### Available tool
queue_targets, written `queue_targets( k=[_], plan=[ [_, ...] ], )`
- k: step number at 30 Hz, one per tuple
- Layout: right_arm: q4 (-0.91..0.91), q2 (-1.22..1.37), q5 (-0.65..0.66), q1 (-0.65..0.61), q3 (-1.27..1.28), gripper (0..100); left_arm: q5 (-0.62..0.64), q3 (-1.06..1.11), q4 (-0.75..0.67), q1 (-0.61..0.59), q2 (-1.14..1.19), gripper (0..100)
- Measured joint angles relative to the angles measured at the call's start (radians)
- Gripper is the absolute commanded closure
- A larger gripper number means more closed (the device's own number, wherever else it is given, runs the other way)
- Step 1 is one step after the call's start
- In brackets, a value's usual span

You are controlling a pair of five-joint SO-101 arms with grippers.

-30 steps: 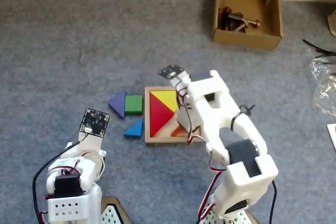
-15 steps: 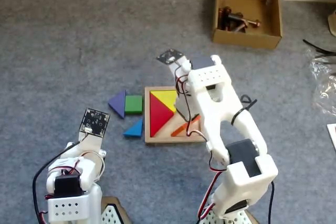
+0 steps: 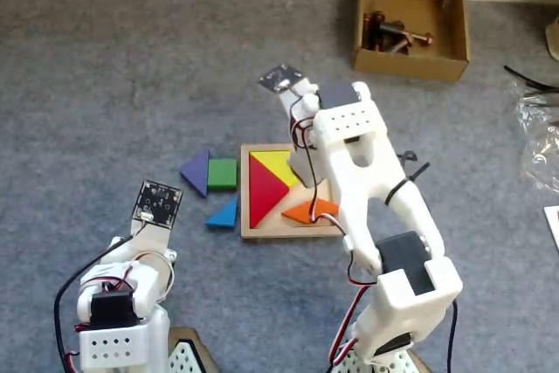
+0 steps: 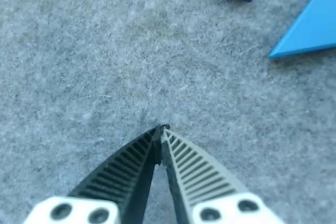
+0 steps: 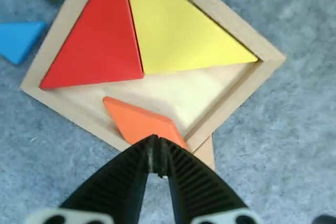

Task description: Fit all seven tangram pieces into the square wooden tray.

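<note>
1. A grey carpeted tabletop (image 3: 105,67) is seen, with the square wooden tray (image 3: 279,231) near its middle.
2. A red triangle (image 3: 262,185) and a yellow triangle (image 3: 275,163) are seated inside the tray. An orange piece (image 3: 310,210) is laid in its bare part, one edge over the rim.
3. A purple triangle (image 3: 196,172), a green square (image 3: 223,174) and a blue triangle (image 3: 224,214) are laid just outside the tray, beside the red triangle's side.
4. The right claw (image 5: 156,163) is pressed shut above the orange piece at the tray's rim.
5. The left claw (image 4: 160,132), also closed, is poised over bare carpet apart from the tray.
</note>
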Motion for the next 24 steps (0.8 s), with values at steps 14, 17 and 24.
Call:
queue_targets(
  k=[14, 17, 24],
  plan=[
    [0.1, 0.0, 0.0, 0.072, 0.008, 99.3, 0.0, 0.0, 0.0, 0.0, 0.0, 99],
    [0.144, 0.0, 0.0, 0.086, 0.008, 99.3, 0.0, 0.0, 0.0, 0.0, 0.0, 99],
    [0.189, 0.0, 0.002, 0.089, 0.086, 99.3, 0.0, 0.0, 0.0, 0.0, 0.0, 99]
  ],
)
